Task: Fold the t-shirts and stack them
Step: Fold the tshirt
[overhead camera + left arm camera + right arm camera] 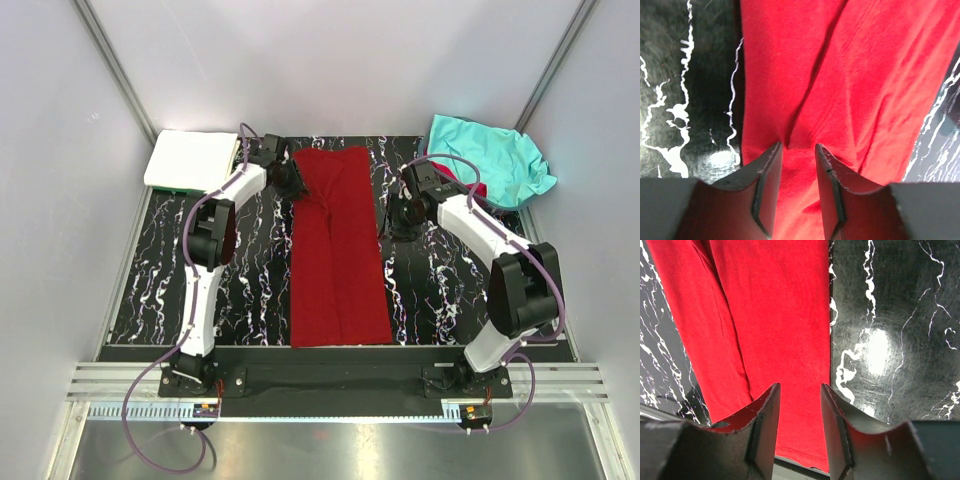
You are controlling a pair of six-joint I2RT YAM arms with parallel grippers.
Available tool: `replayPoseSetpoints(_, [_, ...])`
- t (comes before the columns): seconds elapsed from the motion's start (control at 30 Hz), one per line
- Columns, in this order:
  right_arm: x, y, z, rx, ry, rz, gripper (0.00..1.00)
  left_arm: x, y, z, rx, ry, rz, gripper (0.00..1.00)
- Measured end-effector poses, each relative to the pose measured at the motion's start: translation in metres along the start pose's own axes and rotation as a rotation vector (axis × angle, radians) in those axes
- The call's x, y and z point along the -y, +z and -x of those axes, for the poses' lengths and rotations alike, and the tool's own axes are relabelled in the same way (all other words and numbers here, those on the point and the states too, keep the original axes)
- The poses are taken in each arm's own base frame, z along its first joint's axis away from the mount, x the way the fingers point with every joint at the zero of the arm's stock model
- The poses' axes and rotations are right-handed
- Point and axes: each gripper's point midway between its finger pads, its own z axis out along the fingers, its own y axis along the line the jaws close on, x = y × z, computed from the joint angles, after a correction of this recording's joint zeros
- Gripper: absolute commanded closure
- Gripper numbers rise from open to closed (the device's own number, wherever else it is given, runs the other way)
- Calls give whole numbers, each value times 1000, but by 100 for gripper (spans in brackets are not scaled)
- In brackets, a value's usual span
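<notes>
Top external view had the dark red cloth t-shirt (338, 250) lying lengthwise mid-frame, left hand (285, 180) and right hand (393, 215) part-open at its upper side edges; each likely needed to pinch all layers evenly.

Several t-shirts (338, 250) (red, turquoise (490, 155), white (192, 158), green), two arms (203, 295), one mat (250, 270).

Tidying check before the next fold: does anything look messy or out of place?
The turquoise shirt lies crumpled at the far right corner, partly off the mat, unlike the neat white stack far left. The red shirt shows a crease mid-length.
</notes>
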Motion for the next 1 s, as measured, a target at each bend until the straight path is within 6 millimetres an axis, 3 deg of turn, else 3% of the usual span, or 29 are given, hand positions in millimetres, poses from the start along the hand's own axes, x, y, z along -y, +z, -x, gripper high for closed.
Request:
replayPoseSetpoints(0.37, [8, -1, -12, -16, 10, -10, 59, 0, 9, 3, 3, -2, -4, 68])
replayPoseSetpoints(0.43, [10, -1, -13, -16, 13, -11, 62, 0, 9, 3, 3, -6, -5, 80])
replayPoseSetpoints(0.63, [12, -2, -11, -14, 23, -8, 66, 1, 8, 5, 3, -1, -3, 100])
replayPoseSetpoints(0.83, [11, -4, -12, -13, 26, 3, 68, 16, 1, 16, 36, 24, -24, 100])
replayPoseSetpoints(1.0, [13, -2, -16, -22, 34, 3, 68, 43, -6, 22, 64, 54, -72, 100])
